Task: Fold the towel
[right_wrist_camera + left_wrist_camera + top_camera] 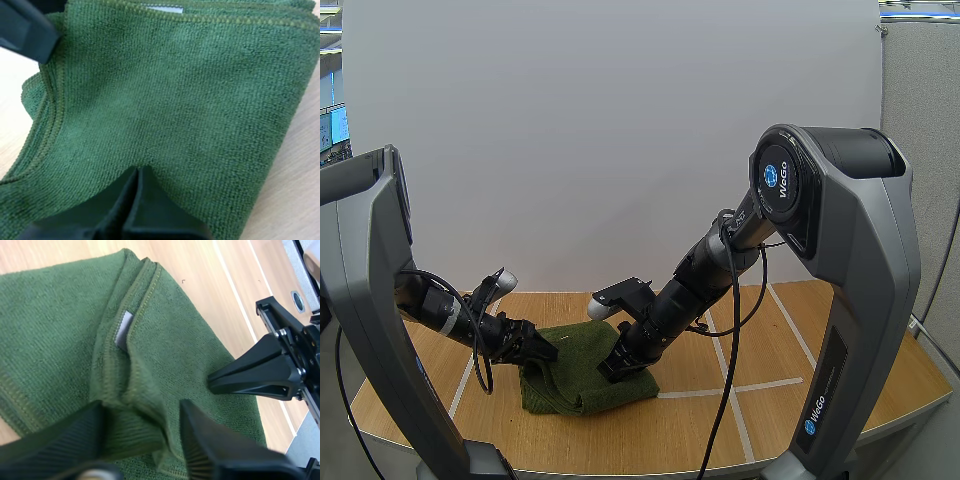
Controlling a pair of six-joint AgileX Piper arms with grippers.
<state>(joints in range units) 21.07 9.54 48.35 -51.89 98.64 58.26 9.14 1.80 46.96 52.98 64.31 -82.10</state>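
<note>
Towel (582, 365) on table (770, 350); left gripper (542, 352) at its left edge, right gripper (611, 369) on top

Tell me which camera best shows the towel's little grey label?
Left wrist view: the label lies in full sight, sewn by a hem of the green towel. The right wrist view catches only a strip of it. In the high view it is too small to tell.

We log the towel (582, 368) as dark green all over, fine looped weave, hem stitched in matching green. Small pale grey label (123, 330) on the towel's folded edge. Table (790, 340) under the towel: light wood grain, thin whitish lines. We mark left gripper (140, 409) and right gripper (137, 172) black.
</note>
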